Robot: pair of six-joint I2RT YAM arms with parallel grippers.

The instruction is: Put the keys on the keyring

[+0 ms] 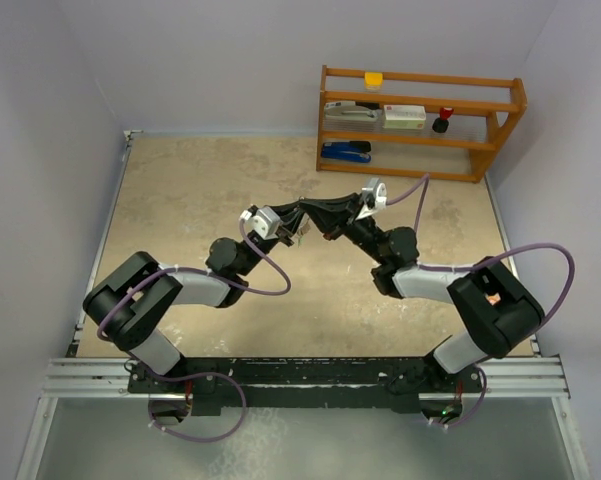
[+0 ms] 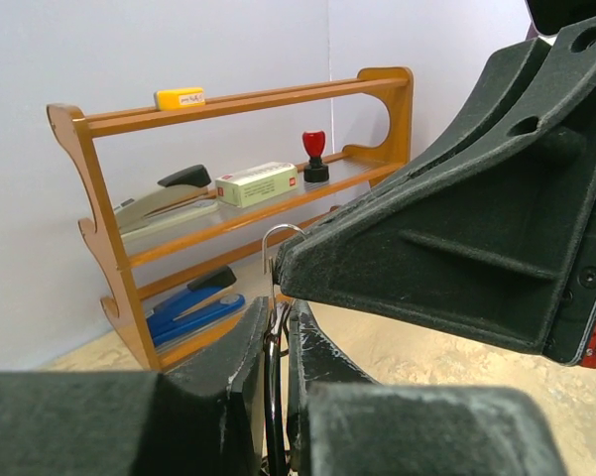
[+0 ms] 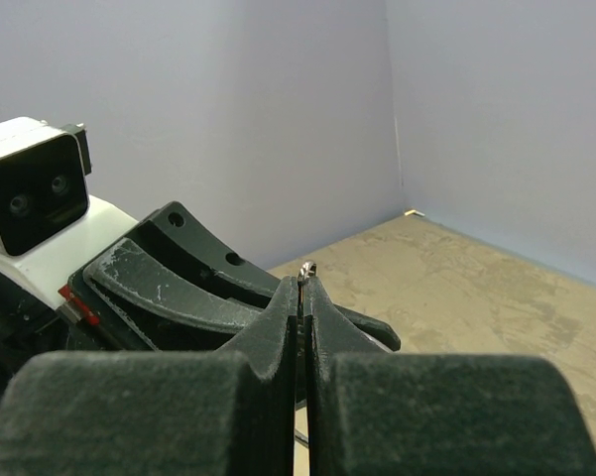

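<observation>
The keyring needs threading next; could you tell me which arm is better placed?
Probably the right: the right pincer, shut on a thin metal piece, meets the keyring held in the left pincer.

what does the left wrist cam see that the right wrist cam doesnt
Only left wrist: the wooden rack with its blue stapler and red stamp, and the keyring wire rising from the shut left gripper. Only right wrist: the left arm's white camera, and the right gripper shut on a metal tip, likely the ring. Both: tan table, purple wall, grippers meeting tip to tip.
</observation>
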